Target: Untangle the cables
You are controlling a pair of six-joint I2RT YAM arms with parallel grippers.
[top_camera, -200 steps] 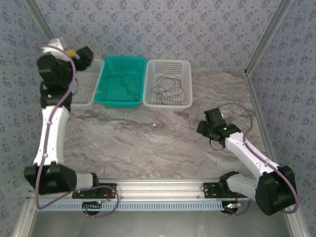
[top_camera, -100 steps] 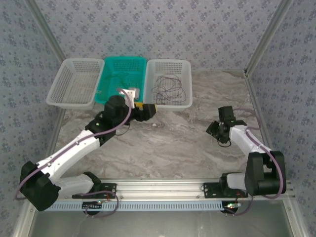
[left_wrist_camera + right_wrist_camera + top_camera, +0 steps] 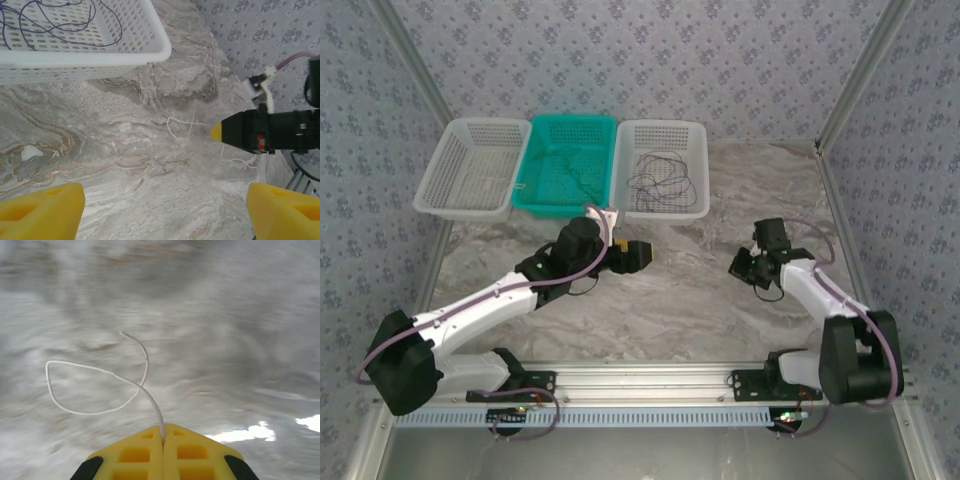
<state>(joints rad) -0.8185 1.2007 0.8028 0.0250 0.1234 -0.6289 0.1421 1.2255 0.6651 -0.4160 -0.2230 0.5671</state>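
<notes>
Right tool [image 3: 163,434] closed, pinching white cable [image 3: 147,359].

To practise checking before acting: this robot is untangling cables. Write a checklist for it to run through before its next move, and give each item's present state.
1. The right gripper is shut on the white cable: ok.
2. The left gripper is open and empty: ok.
3. The white cable's loose loop lies on the table, outside the baskets: ok.
4. The dark cables are separated: not ok, they are looped together in the white basket.
5. The white cable is free of knots: cannot tell, the right wrist view is blurred.
</notes>
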